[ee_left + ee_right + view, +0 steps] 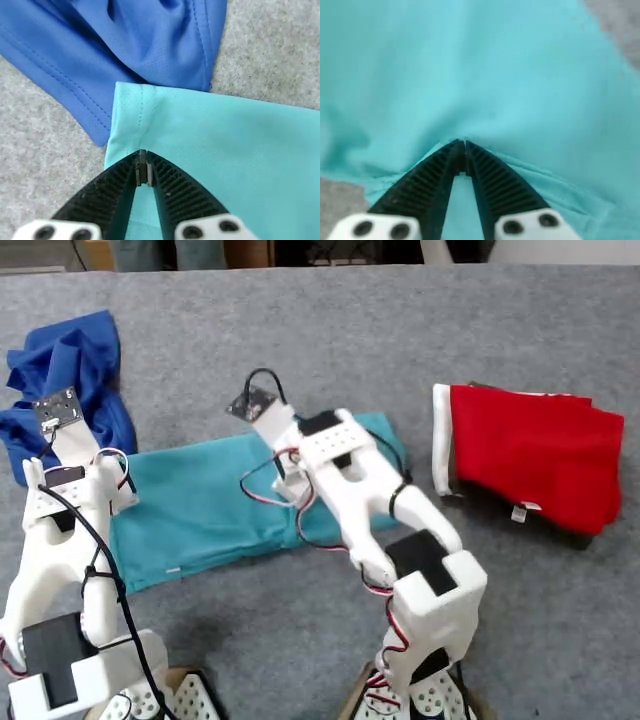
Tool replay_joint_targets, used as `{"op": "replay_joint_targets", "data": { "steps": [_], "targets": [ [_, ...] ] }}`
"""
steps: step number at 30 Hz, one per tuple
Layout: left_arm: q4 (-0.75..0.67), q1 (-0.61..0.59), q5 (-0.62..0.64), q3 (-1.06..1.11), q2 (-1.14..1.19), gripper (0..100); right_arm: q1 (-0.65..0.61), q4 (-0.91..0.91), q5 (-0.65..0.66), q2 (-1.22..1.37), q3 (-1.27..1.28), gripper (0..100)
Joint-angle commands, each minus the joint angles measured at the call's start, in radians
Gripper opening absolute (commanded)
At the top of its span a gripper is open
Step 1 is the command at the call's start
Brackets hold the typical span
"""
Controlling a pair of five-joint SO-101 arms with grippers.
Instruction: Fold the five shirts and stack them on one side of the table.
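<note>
Teal knit shirt [210, 510], folded to a long band, flat on grey felt table [320, 330]; long axis crosswise before both arms. Left gripper [142, 172] at the band's one end, tips pressed together on the teal corner hem. Right gripper [460, 156] toward the opposite end, pinched on a puckered fold of the same cloth. Crumpled royal-blue shirt [70, 370] touching the left-held end. Folded red-topped shirt pile [530, 455] beyond the other end, apart. Probably next: one end carried lengthwise over the other.

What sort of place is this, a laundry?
Likely a robot test bench, not a laundry: two white robot arms stand at a grey felt-covered table, pinching a teal shirt, with a folded red shirt nearby.
</note>
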Motion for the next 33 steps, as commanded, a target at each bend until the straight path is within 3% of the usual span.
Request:
{"op": "replay_joint_targets", "data": {
  "steps": [1, 8, 13, 16, 21, 26, 33],
  "targets": [
    [0.002, 0.001, -0.012, -0.047, -0.014, 3, 0.021, 0.118, -0.009, -0.076, -0.151, 1.5],
    [0.003, 0.001, -0.012, -0.047, -0.014, 3, 0.109, 0.420, 0.017, -0.252, -0.314, 1.5],
    [0.006, 0.001, -0.012, -0.047, -0.014, 3, 0.044, 0.614, 0.121, -0.323, -0.185, 1.4],
    [0.005, 0.001, -0.012, -0.047, -0.014, 3, -0.011, 0.554, 0.117, -0.332, -0.041, 1.4],
    [0.003, 0.001, -0.012, -0.047, -0.014, 3, -0.066, 0.304, 0.091, -0.266, 0.163, 1.4],
    [0.003, -0.001, -0.012, -0.047, -0.014, 3, -0.061, 0.144, 0.012, -0.125, 0.127, 1.4],
    [0.003, 0.001, -0.012, -0.047, -0.014, 3, -0.060, 0.281, 0.011, -0.025, -0.087, 1.4]
  ]
}}
